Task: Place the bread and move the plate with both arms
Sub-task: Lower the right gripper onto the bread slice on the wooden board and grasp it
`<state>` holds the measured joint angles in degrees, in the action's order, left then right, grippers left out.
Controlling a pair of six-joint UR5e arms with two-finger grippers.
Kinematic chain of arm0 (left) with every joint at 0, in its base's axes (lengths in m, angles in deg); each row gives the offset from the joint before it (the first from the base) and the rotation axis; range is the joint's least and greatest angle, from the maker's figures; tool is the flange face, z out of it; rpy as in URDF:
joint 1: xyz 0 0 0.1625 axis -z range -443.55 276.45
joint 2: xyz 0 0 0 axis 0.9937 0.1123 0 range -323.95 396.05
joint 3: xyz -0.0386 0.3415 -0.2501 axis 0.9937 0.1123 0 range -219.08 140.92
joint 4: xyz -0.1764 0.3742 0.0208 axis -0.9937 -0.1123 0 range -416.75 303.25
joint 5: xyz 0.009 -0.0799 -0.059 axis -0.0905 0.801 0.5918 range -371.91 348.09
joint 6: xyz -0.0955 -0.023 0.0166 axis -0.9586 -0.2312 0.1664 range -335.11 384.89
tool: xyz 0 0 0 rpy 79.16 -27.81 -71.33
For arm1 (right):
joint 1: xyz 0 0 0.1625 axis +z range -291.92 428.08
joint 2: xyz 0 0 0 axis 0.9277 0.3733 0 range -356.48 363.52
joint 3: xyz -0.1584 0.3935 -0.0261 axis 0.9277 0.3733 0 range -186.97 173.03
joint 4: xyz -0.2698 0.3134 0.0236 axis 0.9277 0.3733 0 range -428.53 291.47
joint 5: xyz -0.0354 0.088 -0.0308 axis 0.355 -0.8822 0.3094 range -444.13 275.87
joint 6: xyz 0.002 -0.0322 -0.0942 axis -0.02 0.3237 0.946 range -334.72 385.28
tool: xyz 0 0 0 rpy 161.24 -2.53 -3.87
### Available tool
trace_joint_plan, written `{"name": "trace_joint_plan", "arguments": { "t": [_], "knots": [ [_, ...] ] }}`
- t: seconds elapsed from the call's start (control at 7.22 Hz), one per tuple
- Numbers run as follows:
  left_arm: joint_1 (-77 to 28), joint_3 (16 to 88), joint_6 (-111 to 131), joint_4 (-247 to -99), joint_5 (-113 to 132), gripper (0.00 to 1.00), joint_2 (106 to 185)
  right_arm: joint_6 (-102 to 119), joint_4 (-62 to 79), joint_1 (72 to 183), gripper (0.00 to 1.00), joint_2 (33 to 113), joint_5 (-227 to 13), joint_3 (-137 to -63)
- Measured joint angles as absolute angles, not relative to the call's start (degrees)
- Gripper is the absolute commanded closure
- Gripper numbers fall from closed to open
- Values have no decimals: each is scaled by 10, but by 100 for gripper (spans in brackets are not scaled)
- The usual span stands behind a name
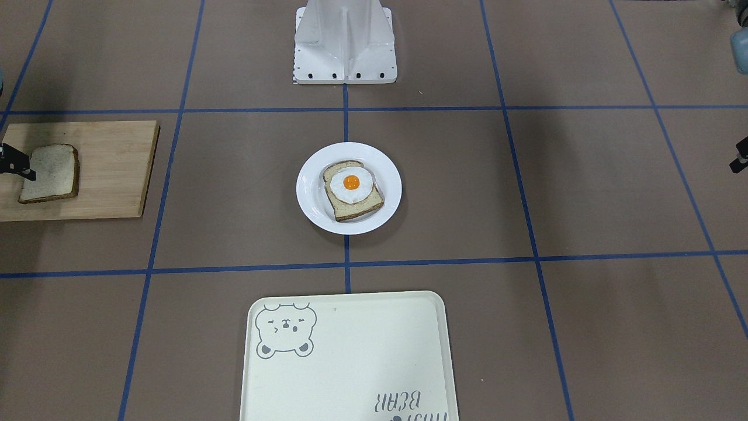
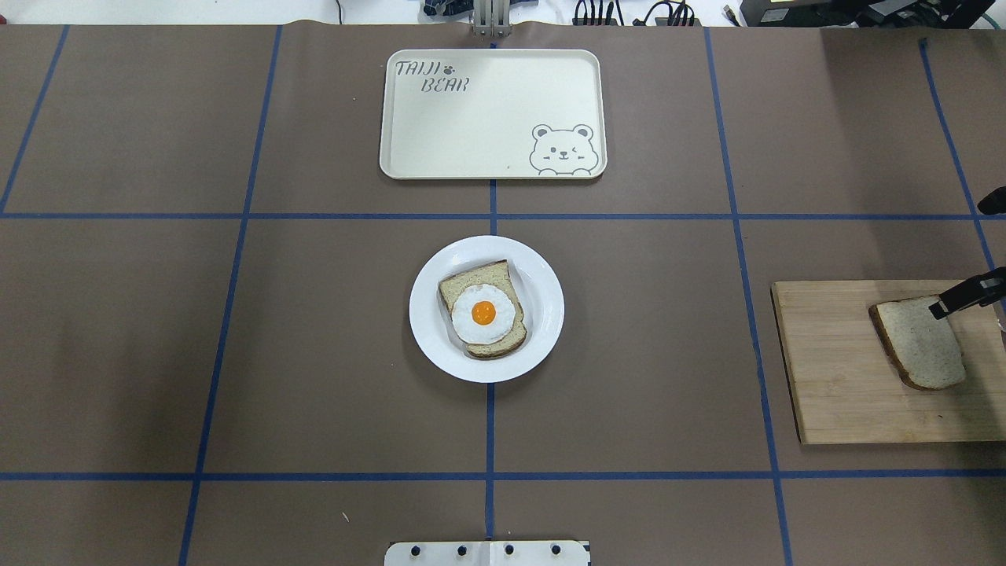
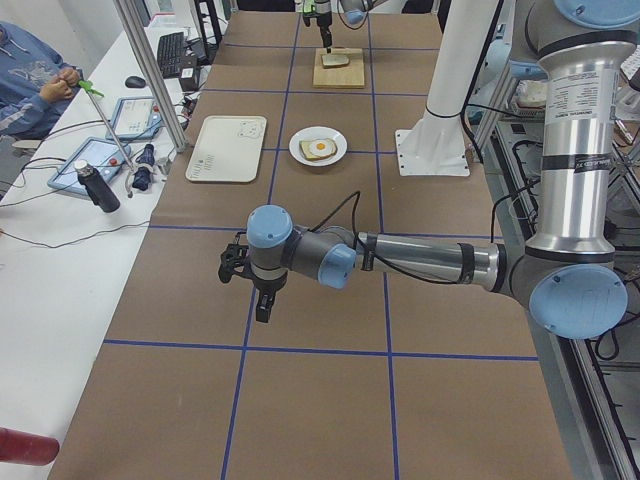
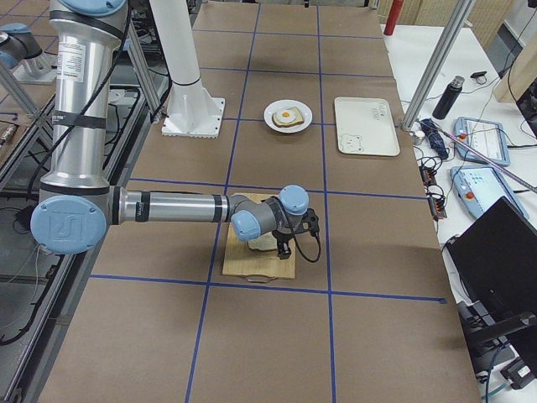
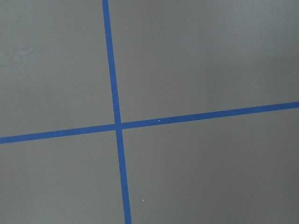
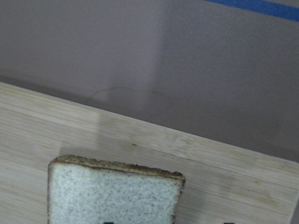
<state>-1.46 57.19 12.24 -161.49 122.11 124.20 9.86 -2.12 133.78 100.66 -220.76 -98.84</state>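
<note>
The plain bread (image 2: 919, 346) lies on a wooden cutting board (image 2: 833, 377) at the table's right end; the right wrist view shows its crust edge (image 6: 114, 193). My right gripper (image 2: 965, 295) hovers over the slice's far corner, also seen in the front view (image 1: 17, 164); its fingertips look apart, so it is open and empty. The white plate (image 2: 544, 271) sits at the table's centre and holds a slice topped with a fried egg (image 2: 483, 313). My left gripper (image 3: 252, 288) hangs above bare table far to the left; it is open.
A cream tray with a bear drawing (image 2: 493, 114) lies beyond the plate, away from the robot. The white robot base (image 1: 345, 44) stands at the near middle edge. Blue tape lines cross the brown table. Operators' gear lies on a side table (image 3: 95, 170).
</note>
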Motion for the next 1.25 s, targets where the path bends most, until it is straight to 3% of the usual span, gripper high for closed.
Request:
{"name": "trace_joint_plan", "arguments": {
  "t": [0.83,0.97,1.25],
  "knots": [
    [-14,573,121,-1615,1221,1,1241,96,-33,1329,21,1006,-2228,-969],
    [-14,573,121,-1616,1221,1,1242,96,-33,1328,24,1006,-2229,-968],
    [-14,574,121,-1618,1221,1,1242,96,-33,1326,41,1006,-2228,-966]
  ]
}}
